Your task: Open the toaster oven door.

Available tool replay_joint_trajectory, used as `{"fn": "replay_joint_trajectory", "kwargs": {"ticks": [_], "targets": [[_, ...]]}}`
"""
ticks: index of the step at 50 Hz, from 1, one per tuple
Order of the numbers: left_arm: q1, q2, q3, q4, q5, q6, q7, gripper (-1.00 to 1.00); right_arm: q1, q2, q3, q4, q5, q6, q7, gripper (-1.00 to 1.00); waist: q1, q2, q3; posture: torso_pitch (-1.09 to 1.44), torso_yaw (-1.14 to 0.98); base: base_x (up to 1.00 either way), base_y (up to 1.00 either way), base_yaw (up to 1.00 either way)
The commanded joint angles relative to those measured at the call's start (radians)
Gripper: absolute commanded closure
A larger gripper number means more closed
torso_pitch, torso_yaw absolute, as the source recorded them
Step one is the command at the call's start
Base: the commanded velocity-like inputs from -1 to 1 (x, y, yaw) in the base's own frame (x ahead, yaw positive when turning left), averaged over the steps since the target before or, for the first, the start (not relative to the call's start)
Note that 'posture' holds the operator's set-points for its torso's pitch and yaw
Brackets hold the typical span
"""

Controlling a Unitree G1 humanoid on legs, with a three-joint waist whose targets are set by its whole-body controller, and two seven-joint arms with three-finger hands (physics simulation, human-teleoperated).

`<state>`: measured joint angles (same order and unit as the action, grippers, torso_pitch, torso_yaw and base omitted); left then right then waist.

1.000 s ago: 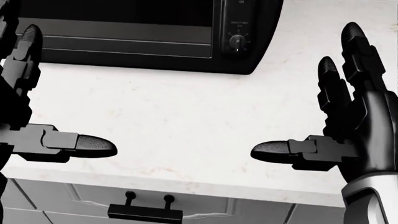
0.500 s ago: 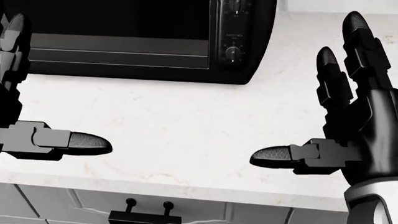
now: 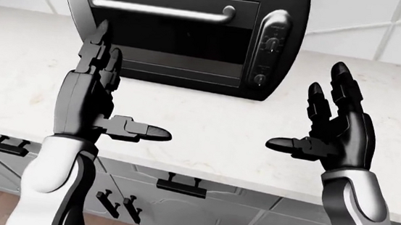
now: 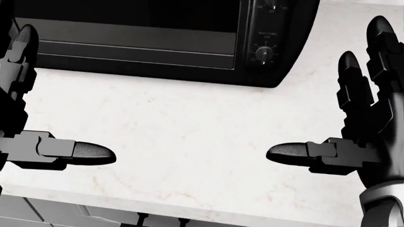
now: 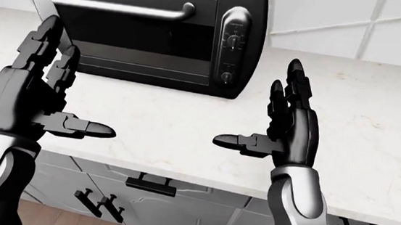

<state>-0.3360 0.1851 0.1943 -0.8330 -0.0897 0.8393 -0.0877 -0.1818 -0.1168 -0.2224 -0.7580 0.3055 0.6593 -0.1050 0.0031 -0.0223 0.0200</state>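
Note:
The black toaster oven (image 3: 182,31) stands on the white marble counter (image 3: 213,127) at the top of the left-eye view. Its door (image 3: 166,41) is shut, with a silver bar handle (image 3: 166,10) across its top edge. A knob panel (image 3: 270,47) runs down its right side. My left hand (image 3: 118,97) is open, its fingers (image 3: 97,54) upright just before the door's lower left corner, not touching it as far as I can see. My right hand (image 3: 302,110) is open too, held over the counter to the right of the oven, thumb pointing left.
Grey cabinet drawers with black handles (image 3: 179,186) run under the counter edge. A white tiled wall (image 3: 390,31) rises behind the oven. Bare counter lies between my two hands (image 4: 189,137).
The whole head view has shifted: the oven now sits further right and the cabinet handle has dropped to the bottom edge. Both hands keep the same open pose.

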Motion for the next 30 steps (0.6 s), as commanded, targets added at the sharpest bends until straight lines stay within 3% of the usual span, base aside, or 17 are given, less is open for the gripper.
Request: {"fn": "replay_joint_trajectory", "kwargs": {"ticks": [1,15,30], "targets": [[-0.024,0.008,0.005,-0.030,-0.001,-0.022,0.002,-1.00,-0.018,-0.009,-0.009,-0.030,0.006,-0.024,-0.003,-1.00,0.000,0.002,-0.022,-0.04,0.00,0.00,0.00,0.00],[-0.053,0.011,-0.017,-0.031,0.012,0.014,-0.004,-1.00,-0.017,-0.017,-0.019,-0.040,0.023,-0.013,-0.012,-1.00,0.004,0.003,-0.108,-0.17,0.00,0.00,0.00,0.00],[-0.038,-0.003,-0.026,-0.004,0.035,-0.014,-0.008,-1.00,-0.005,-0.014,-0.014,-0.035,0.015,-0.031,-0.006,-1.00,0.013,0.001,-0.250,-0.32,0.00,0.00,0.00,0.00]]}}
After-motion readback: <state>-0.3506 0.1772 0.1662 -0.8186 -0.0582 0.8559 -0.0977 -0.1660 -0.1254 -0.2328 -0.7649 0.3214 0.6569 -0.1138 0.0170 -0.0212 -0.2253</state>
